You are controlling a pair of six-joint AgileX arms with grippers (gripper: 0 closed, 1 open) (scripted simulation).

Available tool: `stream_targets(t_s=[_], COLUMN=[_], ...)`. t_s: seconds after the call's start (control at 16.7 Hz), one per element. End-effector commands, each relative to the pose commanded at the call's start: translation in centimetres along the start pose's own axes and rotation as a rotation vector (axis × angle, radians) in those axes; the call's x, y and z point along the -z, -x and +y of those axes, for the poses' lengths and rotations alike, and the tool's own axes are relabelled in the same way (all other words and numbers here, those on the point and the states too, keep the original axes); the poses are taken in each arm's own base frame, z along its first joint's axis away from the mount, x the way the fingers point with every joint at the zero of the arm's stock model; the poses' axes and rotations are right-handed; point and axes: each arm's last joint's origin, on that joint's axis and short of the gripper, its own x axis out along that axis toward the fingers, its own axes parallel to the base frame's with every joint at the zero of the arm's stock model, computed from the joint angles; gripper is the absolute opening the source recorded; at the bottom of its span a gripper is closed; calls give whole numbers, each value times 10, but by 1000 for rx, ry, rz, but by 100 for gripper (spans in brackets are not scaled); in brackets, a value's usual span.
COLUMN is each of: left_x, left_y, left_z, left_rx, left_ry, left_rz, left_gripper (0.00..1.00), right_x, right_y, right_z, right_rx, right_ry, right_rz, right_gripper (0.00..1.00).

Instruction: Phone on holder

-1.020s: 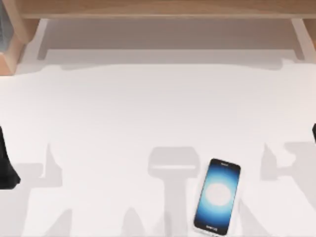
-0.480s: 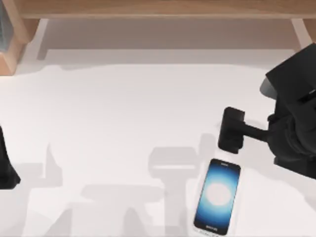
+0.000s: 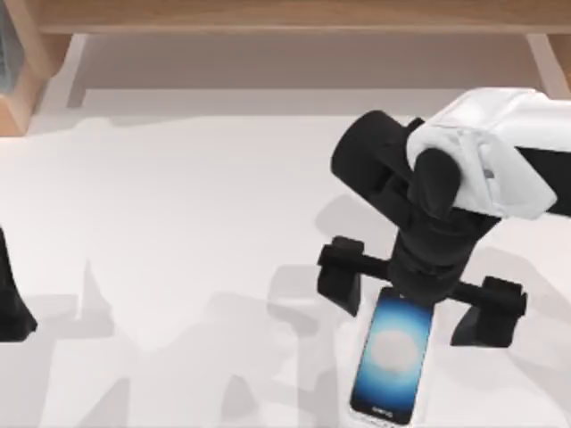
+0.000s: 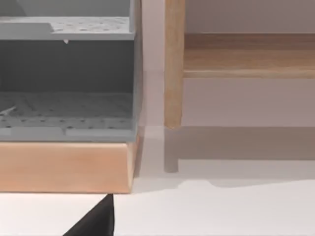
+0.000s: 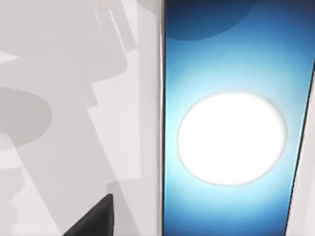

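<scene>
The phone [image 3: 391, 357] lies flat near the table's front edge, right of centre, its blue screen with a white centre facing up. My right gripper [image 3: 415, 294] hangs over the phone's far end. It is open, with one black finger [image 3: 341, 275] on each side of the phone and apart from it. In the right wrist view the phone's screen [image 5: 231, 137] is close below, and a dark fingertip [image 5: 93, 219] sits at the edge. My left gripper [image 3: 9, 303] is parked at the table's left edge. The holder is out of view.
A wooden frame [image 3: 285, 13] runs along the back of the table. A grey perforated box on a wooden base [image 4: 64, 162] and a wooden post [image 4: 173, 64] stand at the back left. The white tabletop [image 3: 178, 223] stretches left of the phone.
My right arm has swung in from the right edge to above the phone's far end, fingers now spread to either side of it. The phone and left arm have not moved.
</scene>
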Motion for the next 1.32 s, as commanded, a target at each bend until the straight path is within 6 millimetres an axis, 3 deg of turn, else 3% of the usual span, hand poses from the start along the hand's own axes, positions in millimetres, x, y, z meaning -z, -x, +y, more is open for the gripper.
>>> stream_targets(t_s=[0.42, 0.54, 0.9, 1.2, 1.32], left_x=[0, 0, 0, 0, 0], left_y=[0, 0, 0, 0, 0], left_z=[0, 0, 0, 0, 0], left_rx=[0, 0, 0, 0, 0], left_ry=[0, 0, 0, 0, 0], left_rz=[0, 0, 0, 0, 0], left_gripper=[100, 100, 100, 100, 100], right_x=[-2, -2, -1, 0, 0], right_y=[-4, -15, -75, -83, -83], right_z=[1, 2, 2, 1, 1], right_rx=[14, 18, 9, 14, 14], right_ry=[-10, -7, -6, -6, -6], right_rz=[8, 10, 6, 8, 8], right_gripper=[100, 100, 100, 100, 85])
